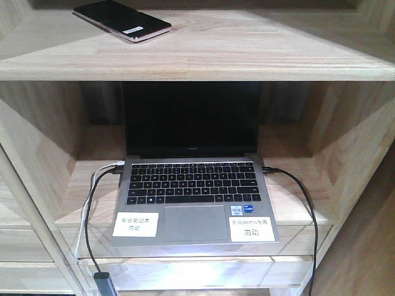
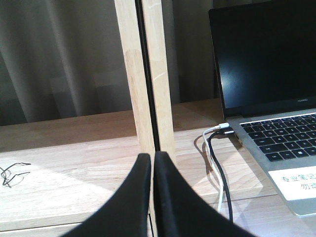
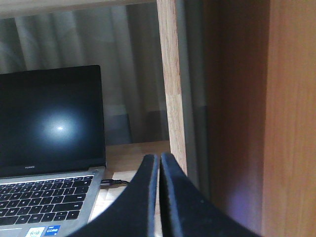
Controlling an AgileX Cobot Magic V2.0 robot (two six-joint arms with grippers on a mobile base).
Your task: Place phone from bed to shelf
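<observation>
Left wrist view is filled at its bottom centre by the left gripper [image 2: 152, 163], whose two black fingers [image 2: 133, 197] are pressed together with nothing held between them. Behind them a light wooden upright [image 2: 148, 74] of the shelf [image 2: 74, 173] is seen, and two cables [image 2: 217, 163], one white and one black, are plugged into the grey laptop [image 2: 276, 138] at the right of the frame. Right wrist view shows the right gripper [image 3: 159, 160] at lower centre, its fingers likewise closed on nothing, with the laptop's dark screen at the left. At the upper left of the front-facing view the phone [image 1: 121, 20] is seen lying flat on the upper board of the shelf, above the compartment in which the open laptop is set.
</observation>
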